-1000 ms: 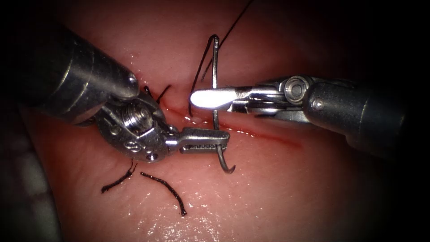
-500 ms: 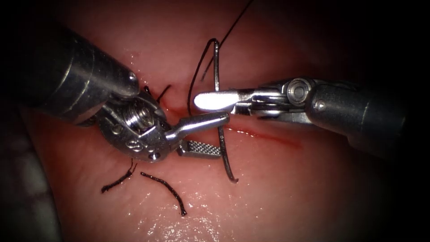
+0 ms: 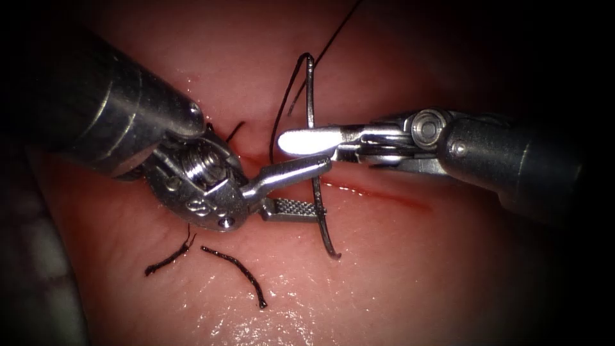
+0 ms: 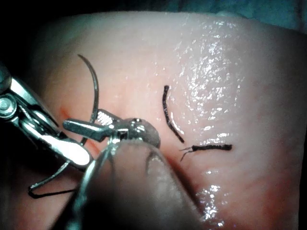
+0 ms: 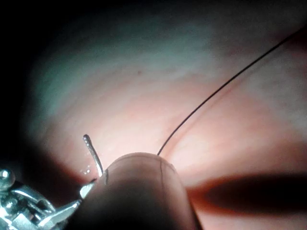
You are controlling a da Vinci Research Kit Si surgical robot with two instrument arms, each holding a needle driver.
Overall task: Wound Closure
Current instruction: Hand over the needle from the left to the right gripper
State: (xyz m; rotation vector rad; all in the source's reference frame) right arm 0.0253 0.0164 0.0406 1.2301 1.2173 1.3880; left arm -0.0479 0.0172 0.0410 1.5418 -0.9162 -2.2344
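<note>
A: What holds the thin curved steel needle (image 3: pixel 314 173)?

B: The right arm's polished steel pincer (image 3: pixel 301 141), clamped narrow on the needle's upper stretch, near the thread end. The needle hangs free above the wet pink tissue (image 3: pixel 397 269), crossing the thin red cut (image 3: pixel 384 194), point down.

A: And the left arm's ridged steel pincer (image 3: pixel 311 189)?

B: Gaping wide around the needle's lower curve, gripping nothing; one jaw's inner face is cross-hatched.

A: The fine black thread (image 3: pixel 333 35)?

B: It loops from the needle's top end and runs up and away. The right wrist view shows it lying as a long line over smooth tissue (image 5: pixel 192 86).

A: Anything else?

B: Two short fuzzy black cut thread ends (image 3: pixel 234 263) lie on glistening tissue, left of the needle's point; the left wrist view shows them (image 4: pixel 168 112) beside the needle's arc (image 4: pixel 93 96).
</note>
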